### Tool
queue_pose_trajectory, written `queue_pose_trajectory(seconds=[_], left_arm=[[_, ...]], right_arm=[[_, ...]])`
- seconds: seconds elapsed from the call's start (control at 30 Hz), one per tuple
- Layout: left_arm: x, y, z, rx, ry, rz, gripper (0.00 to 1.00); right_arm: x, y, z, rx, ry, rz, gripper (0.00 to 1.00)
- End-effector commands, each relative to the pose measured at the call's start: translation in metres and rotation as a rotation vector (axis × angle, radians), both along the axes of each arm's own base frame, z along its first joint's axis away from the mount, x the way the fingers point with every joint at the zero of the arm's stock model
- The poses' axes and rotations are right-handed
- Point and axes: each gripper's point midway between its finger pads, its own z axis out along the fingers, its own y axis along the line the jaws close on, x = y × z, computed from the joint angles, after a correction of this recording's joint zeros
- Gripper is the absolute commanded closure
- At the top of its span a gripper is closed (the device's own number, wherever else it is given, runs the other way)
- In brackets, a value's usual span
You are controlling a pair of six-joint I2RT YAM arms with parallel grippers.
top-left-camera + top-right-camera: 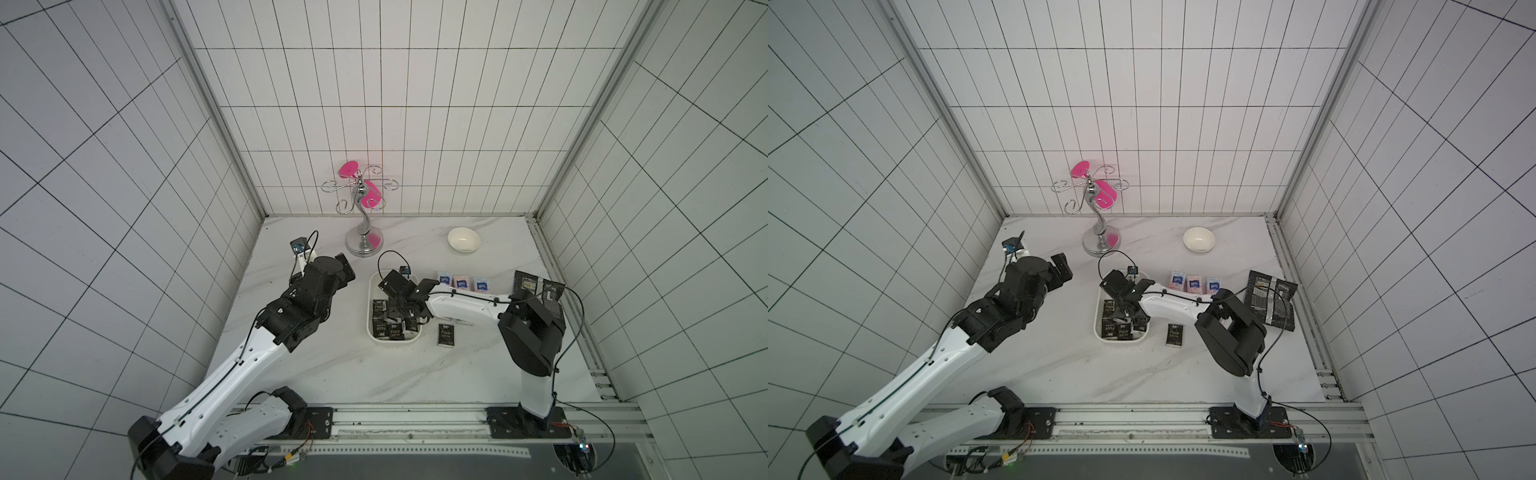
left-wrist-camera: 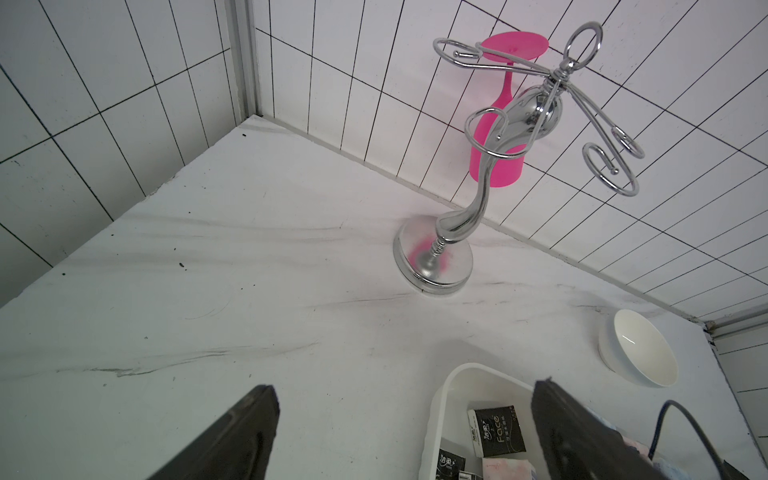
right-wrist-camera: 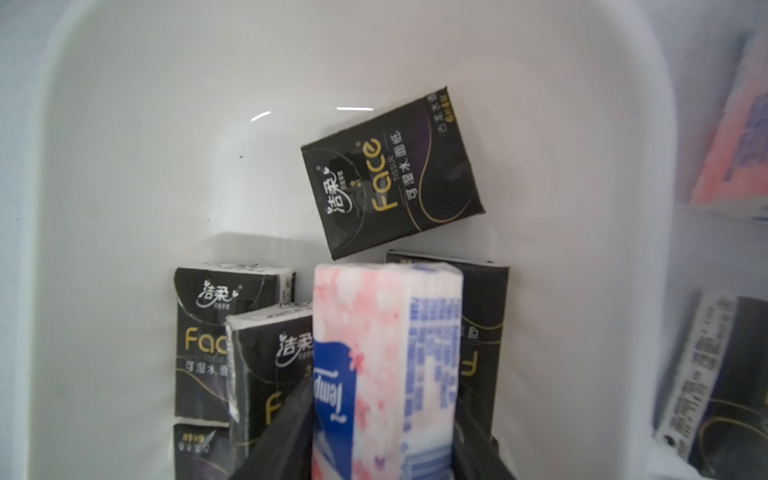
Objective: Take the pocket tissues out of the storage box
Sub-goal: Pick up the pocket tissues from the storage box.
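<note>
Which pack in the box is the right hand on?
The pink pack with blue print, standing on edge between the right hand fingers. Those around it in the box are black packs lettered "Face".

- L arm (image 1: 232, 370): white shells, black joints, thin black cable.
- R arm (image 1: 461, 307): same; cable loop at wrist.
- L gripper (image 2: 405, 388): black fingers, prob. rubber-padded.

The storage box (image 3: 124, 166) is white, pocket tissues (image 3: 390, 174) black or pink.

Top views: overhead, downward, share whole white marble tabletop (image 1: 332, 374) | left wrist: low, oblique | right wrist: close, inside white plastic storage box (image 3: 124, 124)
</note>
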Motion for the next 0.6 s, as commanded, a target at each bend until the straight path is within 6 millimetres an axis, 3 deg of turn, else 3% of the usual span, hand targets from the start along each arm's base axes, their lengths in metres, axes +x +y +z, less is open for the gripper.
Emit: queue_pose_trajectory(seconds=[0.0, 0.13, 0.33, 0.43, 0.57], left_arm=[[-0.002, -0.001, 0.005, 0.000, -0.007, -0.005, 0.02], [-0.001, -0.002, 0.005, 0.003, -0.007, -0.005, 0.02], [0.001, -0.005, 0.005, 0.004, -0.003, -0.008, 0.02], [0.001, -0.003, 0.007, 0.011, -0.005, -0.005, 0.02], [0.000, -0.001, 0.009, 0.018, -0.017, 0.004, 0.02]], right_arm=[[0.005, -0.002, 0.024, 0.027, -0.051, 0.010, 0.60], [0.006, -0.006, 0.052, 0.057, -0.108, 0.024, 0.70], [0.001, -0.029, 0.086, 0.083, -0.160, 0.022, 0.73], [-0.008, -0.064, 0.089, 0.057, -0.174, -0.003, 0.72], [-0.027, -0.127, 0.070, 0.043, -0.144, -0.091, 0.72]])
